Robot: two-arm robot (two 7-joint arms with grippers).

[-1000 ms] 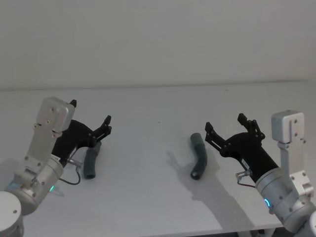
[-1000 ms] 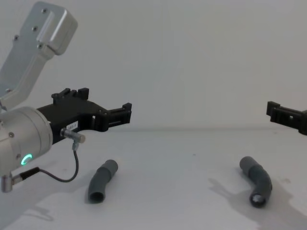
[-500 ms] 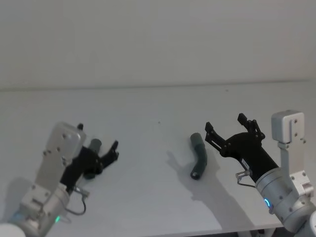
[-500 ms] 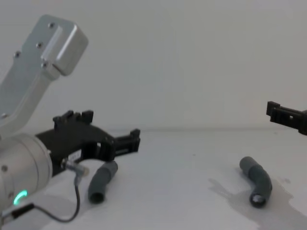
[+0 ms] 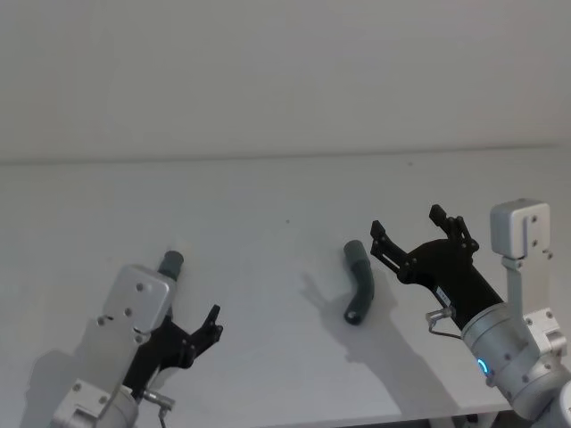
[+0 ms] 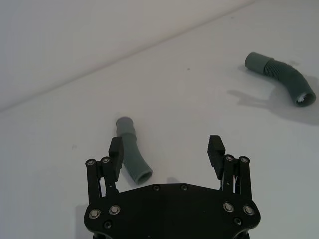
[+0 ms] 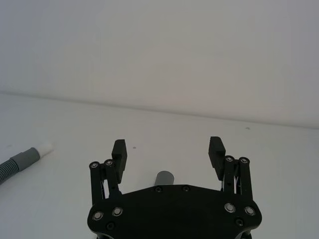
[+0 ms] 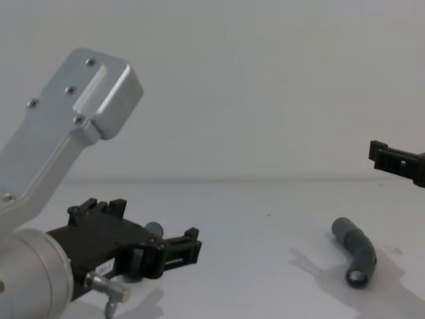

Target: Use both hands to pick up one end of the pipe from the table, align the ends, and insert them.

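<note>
The pipe lies on the table [image 5: 268, 192] as two dark grey ribbed pieces. The left piece [image 6: 131, 156] lies just ahead of my left gripper [image 6: 166, 146], which is open and holds nothing. In the head view the silver arm link hides most of this piece, leaving its far cuff [image 5: 169, 264] showing above the left gripper [image 5: 201, 332]. The right piece [image 5: 359, 283] lies bent at mid-table, just left of my right gripper [image 5: 419, 236], which hovers open and empty. In the right wrist view, one cuff [image 7: 164, 177] shows between the open fingers, and the left piece's white tip [image 7: 45, 147] shows farther off.
A pale wall [image 5: 285, 80] rises behind the table's far edge. The left arm's silver link [image 8: 73, 133] stands tall at the left in the chest view, and the right gripper [image 8: 396, 161] juts in at the right edge above the right piece [image 8: 355, 251].
My left arm has drawn back toward the table's near edge and dropped lower, from over the left piece to behind it. The right arm and both pieces have not moved.
</note>
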